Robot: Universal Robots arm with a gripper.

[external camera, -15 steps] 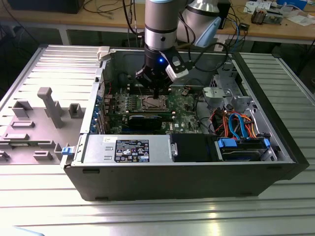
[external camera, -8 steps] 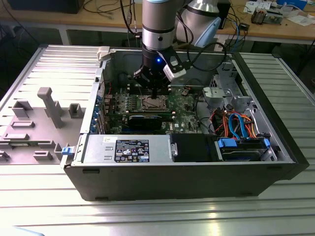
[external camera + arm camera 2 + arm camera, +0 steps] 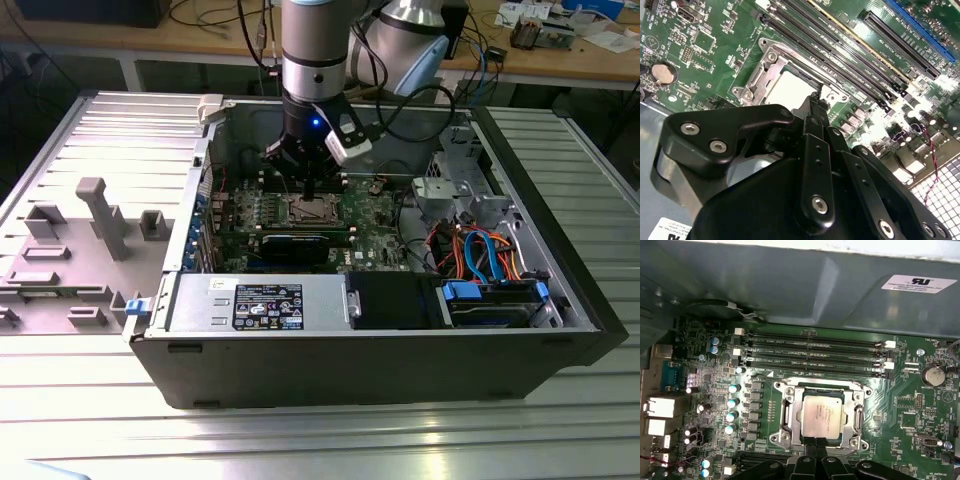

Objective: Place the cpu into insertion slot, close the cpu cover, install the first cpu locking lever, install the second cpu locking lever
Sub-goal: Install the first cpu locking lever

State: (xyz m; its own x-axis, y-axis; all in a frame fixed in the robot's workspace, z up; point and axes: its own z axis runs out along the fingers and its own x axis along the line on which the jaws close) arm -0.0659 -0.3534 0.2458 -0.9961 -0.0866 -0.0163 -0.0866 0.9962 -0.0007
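Grey slotted aluminium tabletop [image 3: 90, 400] is carrying an open desktop computer case [image 3: 350, 360], with a cluttered wooden workbench [image 3: 560, 55] running behind it. Inside, the green motherboard [image 3: 900, 405] is lying flat, and the gripper [image 3: 310, 190] is hanging directly above the insertion slot [image 3: 306, 209]. In the first wrist view, the cpu [image 3: 821, 414] is sitting square within the insertion slot [image 3: 821, 415], its silver top showing through the window of the cpu cover [image 3: 790, 412], which appears to be lying down around it. Memory slots [image 3: 815, 352] are running just beyond the socket at twelve o'clock in that view. The fingertips [image 3: 816, 452] are pressed together into a single narrow point, pinching nothing, at the socket's six o'clock edge. By my reading, the chip is seated and the cover is down, so the levers are the work in hand. Whether either lever is latched, I cannot tell. That step is calling for a steady sideways push with the closed tip, without scraping the board.
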